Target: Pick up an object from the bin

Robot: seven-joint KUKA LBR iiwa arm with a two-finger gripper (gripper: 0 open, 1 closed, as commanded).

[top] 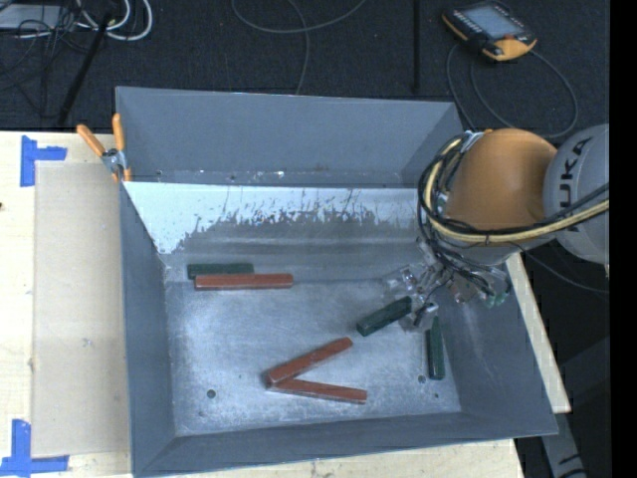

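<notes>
Slanted green stick (383, 319) on the bin's (299, 421) right lies at the jaws, spread or shut I cannot tell: grasp step, next a firm pinch and lift.

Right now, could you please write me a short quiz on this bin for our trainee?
1. True or false: the lowest reddish-brown stick and the slanted reddish-brown stick above it form a V opening to the view's right.
2. How many dark green sticks lie in the bin?
3. Which lies nearest the hand? A) the tilted dark green stick; B) the slanted reddish-brown stick; C) the lowest reddish-brown stick.
Key: 1 true; 2 three, counting the short dark green stick far left and the right-hand dark green stick; 3 A.
</notes>
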